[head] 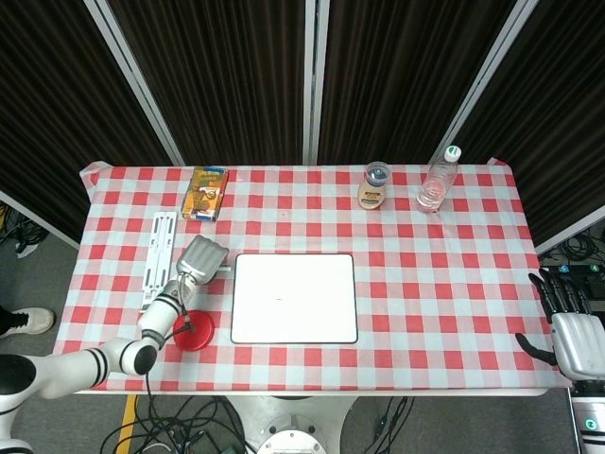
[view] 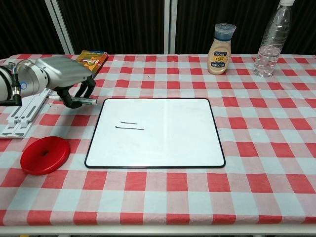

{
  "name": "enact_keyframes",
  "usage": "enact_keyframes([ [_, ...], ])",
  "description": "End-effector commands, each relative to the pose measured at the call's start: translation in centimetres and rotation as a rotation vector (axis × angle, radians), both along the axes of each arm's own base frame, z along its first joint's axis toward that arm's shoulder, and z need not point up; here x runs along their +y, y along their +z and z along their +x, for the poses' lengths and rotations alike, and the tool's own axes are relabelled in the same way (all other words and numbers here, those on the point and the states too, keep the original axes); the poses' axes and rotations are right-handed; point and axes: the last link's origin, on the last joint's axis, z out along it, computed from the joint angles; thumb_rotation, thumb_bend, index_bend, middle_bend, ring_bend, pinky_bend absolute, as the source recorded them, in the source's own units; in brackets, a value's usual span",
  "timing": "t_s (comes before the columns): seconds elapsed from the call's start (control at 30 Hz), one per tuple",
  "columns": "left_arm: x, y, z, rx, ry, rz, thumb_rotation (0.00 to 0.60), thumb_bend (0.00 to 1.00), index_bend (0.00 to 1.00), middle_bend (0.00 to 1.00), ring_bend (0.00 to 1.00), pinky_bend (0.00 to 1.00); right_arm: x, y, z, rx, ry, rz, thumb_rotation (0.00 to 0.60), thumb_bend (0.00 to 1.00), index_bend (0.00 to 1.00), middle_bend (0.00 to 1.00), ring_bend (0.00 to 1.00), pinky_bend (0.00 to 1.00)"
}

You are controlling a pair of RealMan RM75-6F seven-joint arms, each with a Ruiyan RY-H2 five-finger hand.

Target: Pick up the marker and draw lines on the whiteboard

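Two lines stood drawn on the whiteboard (view: 158,133); left hand (view: 64,74) grasped the marker (view: 81,101) beside it; right hand (head: 572,326) hung released.

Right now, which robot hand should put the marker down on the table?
Left. The left hand already holds the marker, low over the cloth just left of the whiteboard. The right hand sits off the table's far right edge, holding nothing.

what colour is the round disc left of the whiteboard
Red. The disc shows best in the chest view, lying flat on the checked cloth beside the whiteboard.
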Motion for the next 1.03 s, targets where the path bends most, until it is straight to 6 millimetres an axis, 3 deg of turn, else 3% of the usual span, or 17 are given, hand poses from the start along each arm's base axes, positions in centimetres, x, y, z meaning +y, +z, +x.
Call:
enact_keyframes([
  [0.03, -0.1, -0.3, -0.4, 0.027, 0.02, 0.002, 0.6, 0.46, 0.49, 0.51, 0.71, 0.88, 0.0, -0.1, 0.0, 0.0, 0.0, 0.002, 0.6, 0.13, 0.0, 0.04, 0.0, 0.0],
  [0.13, -0.2, -0.4, -0.3, 0.029, 0.041, -0.001, 0.6, 0.45, 0.39, 0.43, 0.69, 0.86, -0.1, -0.1, 0.1, 0.002, 0.001, 0.003, 0.6, 0.13, 0.0, 0.04, 0.0, 0.0],
  [0.23, -0.3, -0.3, 0.0, 0.034, 0.052, -0.001, 0.6, 0.43, 0.19, 0.3, 0.65, 0.83, -0.1, -0.1, 0.2, 0.004, 0.003, 0.002, 0.6, 0.13, 0.0, 0.04, 0.0, 0.0],
  [0.37, -0.9, 0.4, 0.8, 0.026, 0.051, 0.019, 0.6, 0.43, 0.08, 0.2, 0.62, 0.8, -0.2, 0.1, 0.3, 0.006, 0.002, -0.004, 0.6, 0.13, 0.0, 0.04, 0.0, 0.0],
  [0.43, -1.2, 2.1, 1.4, -0.027, 0.064, 0.063, 0.6, 0.43, 0.07, 0.17, 0.57, 0.79, -0.1, 0.3, 0.3, 0.008, 0.0, -0.01, 0.6, 0.13, 0.0, 0.04, 0.0, 0.0],
  [0.53, -1.9, 6.2, 1.2, -0.201, 0.111, 0.187, 0.6, 0.41, 0.07, 0.17, 0.46, 0.73, -0.1, 0.7, 0.1, 0.008, -0.007, -0.021, 0.6, 0.13, 0.0, 0.04, 0.0, 0.0],
  [0.67, -3.8, 12.3, -1.9, -0.439, 0.162, 0.321, 0.6, 0.23, 0.08, 0.17, 0.35, 0.59, -0.1, 1.4, -0.1, 0.012, -0.01, -0.039, 0.6, 0.14, 0.0, 0.04, 0.0, 0.0],
  [0.73, -5.4, 15.1, -4.6, -0.493, 0.18, 0.385, 0.6, 0.12, 0.08, 0.17, 0.29, 0.46, -0.2, 1.7, -0.1, 0.008, -0.002, -0.051, 0.6, 0.14, 0.0, 0.03, 0.0, 0.0],
  [0.8, -7.4, 17.2, -7.3, -0.495, 0.193, 0.428, 0.6, 0.07, 0.09, 0.17, 0.25, 0.36, -0.3, 1.7, -0.1, -0.001, 0.008, -0.057, 0.6, 0.15, 0.0, 0.03, 0.0, 0.0],
  [0.93, -11.8, 19.7, -11.6, -0.436, 0.224, 0.481, 0.6, 0.05, 0.1, 0.17, 0.19, 0.24, -0.6, 1.2, 0.2, -0.027, 0.036, -0.038, 0.6, 0.16, 0.0, 0.03, 0.0, 0.0],
  [1.03, -15.2, 20.7, -13.8, -0.378, 0.267, 0.518, 0.6, 0.05, 0.1, 0.17, 0.18, 0.21, -0.8, 0.7, 0.7, -0.037, 0.066, -0.008, 0.6, 0.16, 0.0, 0.04, 0.0, 0.0],
])
